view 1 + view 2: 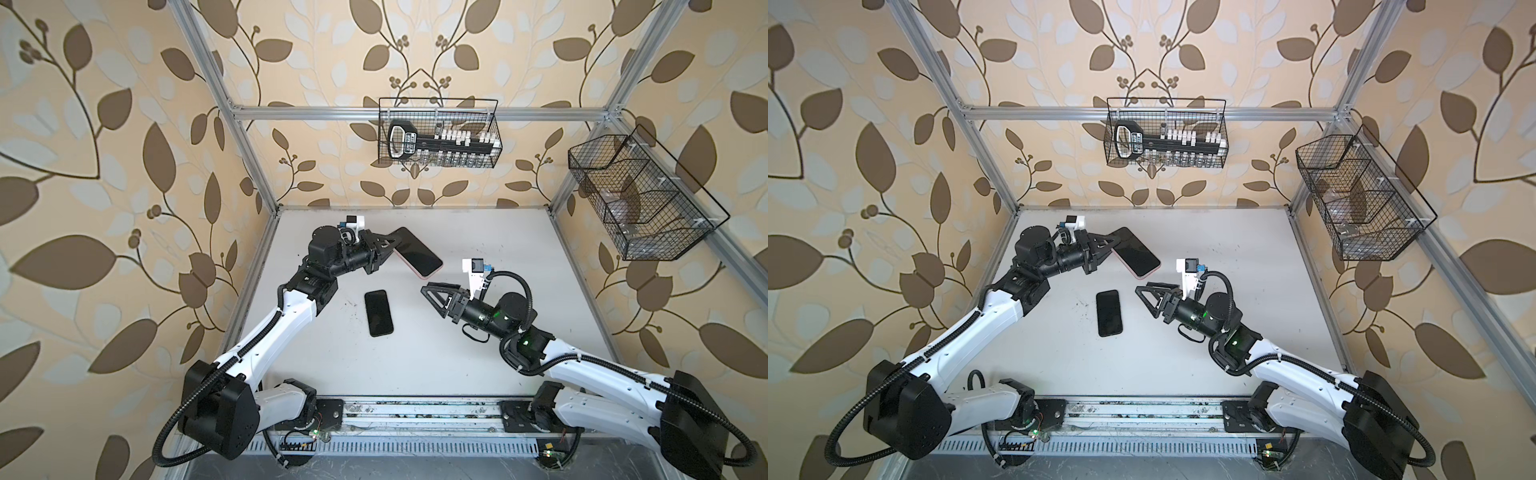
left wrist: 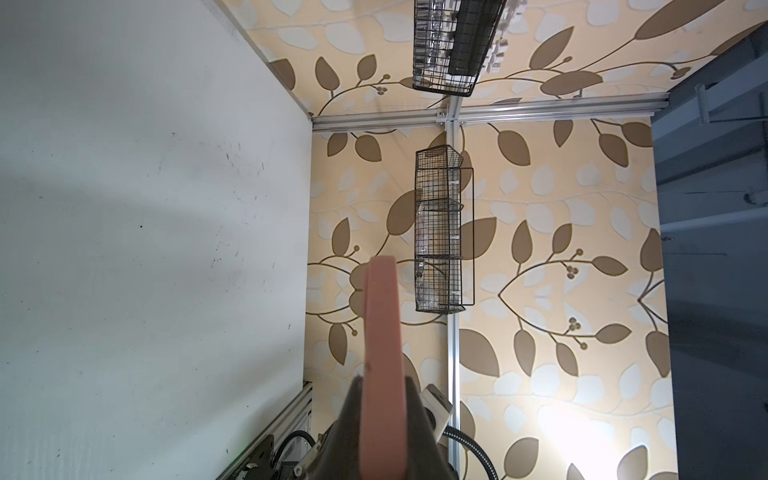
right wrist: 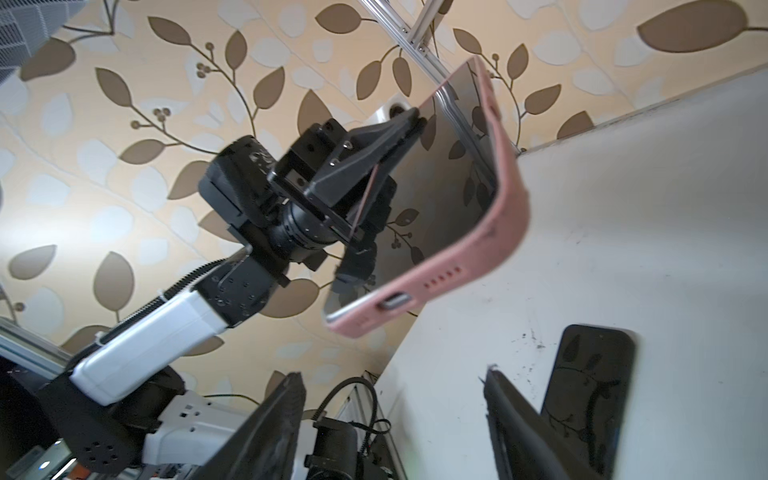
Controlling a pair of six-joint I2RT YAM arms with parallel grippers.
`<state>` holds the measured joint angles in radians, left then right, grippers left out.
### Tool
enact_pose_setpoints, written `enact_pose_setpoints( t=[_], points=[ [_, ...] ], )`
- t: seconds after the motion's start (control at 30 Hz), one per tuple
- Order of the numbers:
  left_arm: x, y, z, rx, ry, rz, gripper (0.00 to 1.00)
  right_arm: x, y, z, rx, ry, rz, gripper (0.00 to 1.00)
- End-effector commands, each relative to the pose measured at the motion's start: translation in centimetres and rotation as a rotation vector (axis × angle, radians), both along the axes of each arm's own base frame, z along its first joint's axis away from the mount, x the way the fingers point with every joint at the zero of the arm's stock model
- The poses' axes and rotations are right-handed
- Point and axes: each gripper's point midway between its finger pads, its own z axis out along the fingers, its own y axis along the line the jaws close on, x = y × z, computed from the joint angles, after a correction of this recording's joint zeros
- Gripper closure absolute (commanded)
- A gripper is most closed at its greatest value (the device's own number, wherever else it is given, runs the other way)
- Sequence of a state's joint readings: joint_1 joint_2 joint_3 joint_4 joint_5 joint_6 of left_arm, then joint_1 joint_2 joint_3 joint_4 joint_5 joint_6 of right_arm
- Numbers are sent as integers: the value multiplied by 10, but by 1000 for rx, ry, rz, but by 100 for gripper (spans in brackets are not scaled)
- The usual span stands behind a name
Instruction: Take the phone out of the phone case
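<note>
**A:** Where do we find the phone case [image 1: 417,251] [image 1: 1136,252]?

**B:** We find it off the counter [image 1: 478,353], in the air toward the back and tilted. The left end effector [image 1: 392,243] [image 1: 1111,243] is clamped tight on one end of it. In the left wrist view we see the case edge-on [image 2: 382,353], a pink strip running out between the two black fingers.

**A:** Can we say a phone sits inside it?

**B:** In the right wrist view [image 3: 511,208] we see a dark glossy face filling the pink rim. It mirrors the wallpaper, and there is a grey port in the short edge. We cannot tell more than that.

**A:** And the black phone [image 1: 378,313] [image 1: 1109,312]?

**B:** We see it bare, lying flat on the counter near the middle, between the two arms. It is nearer the arm bases than the case and well clear of it.

**A:** What about the right end effector [image 1: 428,291] [image 1: 1140,290]?

**B:** Its jaws stand wide with nothing between them [image 3: 390,374]. It hangs just to the right of the black phone, tips pointing toward the case, and it touches neither. In the right wrist view the black phone [image 3: 590,386] lies beside one finger.

**A:** What else do we note?

**B:** We note two wire baskets. The one on the back wall [image 1: 439,133] holds a black tool with white pieces. The other is on the right wall [image 1: 640,199].
</note>
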<state>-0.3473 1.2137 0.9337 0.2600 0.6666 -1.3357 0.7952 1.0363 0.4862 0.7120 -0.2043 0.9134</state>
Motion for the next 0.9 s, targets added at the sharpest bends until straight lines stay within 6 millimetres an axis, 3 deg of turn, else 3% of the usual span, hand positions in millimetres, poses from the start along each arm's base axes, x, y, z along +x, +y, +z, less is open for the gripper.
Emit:
enact_pose_setpoints(
  t=[0.0, 0.07, 0.3, 0.87],
  points=[
    [-7, -5, 42, -45, -191, -45, 100, -5, 3, 34, 145, -4, 24, 30],
    [-7, -4, 43, -50, -214, -35, 100, 4, 5, 46, 193, 21, -42, 31],
    [-6, -4, 39, -65, -253, -26, 100, 18, 14, 59, 298, 80, -69, 37],
    [-3, -2, 26, -70, -276, -7, 100, 28, 6, 61, 340, 106, -142, 67]
  ],
)
